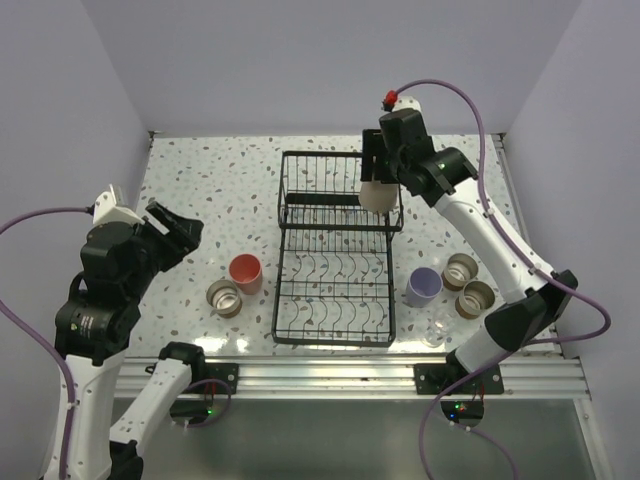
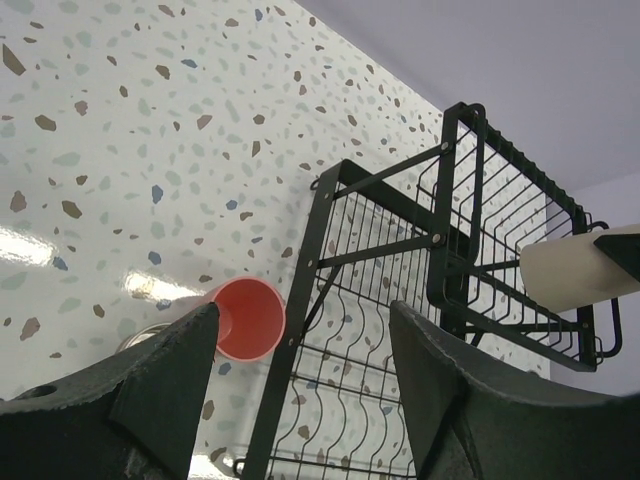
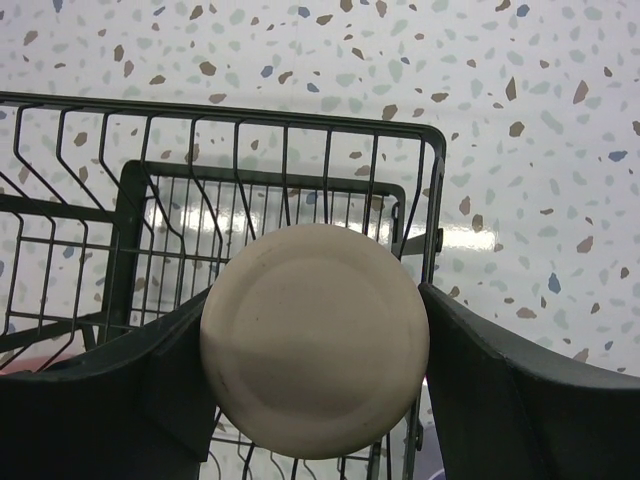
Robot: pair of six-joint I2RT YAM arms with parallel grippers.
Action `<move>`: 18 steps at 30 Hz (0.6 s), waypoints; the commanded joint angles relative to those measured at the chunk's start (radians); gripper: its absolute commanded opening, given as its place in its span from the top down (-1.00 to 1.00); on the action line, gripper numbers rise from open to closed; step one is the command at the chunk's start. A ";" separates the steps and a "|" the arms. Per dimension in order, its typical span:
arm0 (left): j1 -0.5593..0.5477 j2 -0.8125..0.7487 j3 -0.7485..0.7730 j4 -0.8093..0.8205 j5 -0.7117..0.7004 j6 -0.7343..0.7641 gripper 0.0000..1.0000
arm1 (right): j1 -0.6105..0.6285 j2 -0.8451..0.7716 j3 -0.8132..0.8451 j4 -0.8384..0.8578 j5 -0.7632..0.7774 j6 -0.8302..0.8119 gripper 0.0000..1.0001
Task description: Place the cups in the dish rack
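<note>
The right fingers [image 1: 372, 172] are spread wide around the beige cup [image 1: 378, 197] and squeeze it from both sides. The cup is at the back right corner of the dish rack [image 1: 335, 228], inside the raised basket part. It seems to rest on the wires already. In the right wrist view the cup's flat bottom faces the camera, so its open end points away from the arm.

The left fingers [image 1: 180, 232] are wide open and hold nothing. They hover over the table [image 1: 190, 170] to the left of the rack.

The step now looks like putting this cup into the basket. To do it well, I think the arm should stay still and keep the cup inside the basket's side wires, away from the rim. The fingers should let go only when the cup sits on the wires, or it may tip or roll.

6 cups wait on the table. The pink cup [image 1: 245, 273] and 1 tan cup [image 1: 224, 297] stand just left of the rack. The lavender cup [image 1: 423, 287], 2 tan cups [image 1: 461, 270] and the clear glass [image 1: 434, 330] stand just right of it.
</note>
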 commanded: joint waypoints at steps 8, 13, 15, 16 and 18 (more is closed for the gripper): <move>-0.002 0.033 0.048 0.009 -0.016 0.062 -0.45 | 0.003 -0.074 -0.060 -0.008 0.045 0.000 -0.15; -0.002 0.039 0.046 0.020 -0.011 0.068 -0.45 | 0.002 -0.075 -0.040 -0.025 0.050 -0.009 -0.97; -0.001 0.042 0.046 0.023 -0.011 0.068 -0.45 | 0.003 -0.074 -0.021 -0.040 0.045 -0.012 -0.97; -0.002 0.042 0.046 0.023 -0.011 0.069 -0.45 | 0.003 -0.072 -0.009 -0.048 0.045 -0.014 -0.97; -0.002 0.047 0.048 0.022 -0.011 0.072 -0.46 | 0.003 -0.069 0.038 -0.075 0.045 -0.020 -0.97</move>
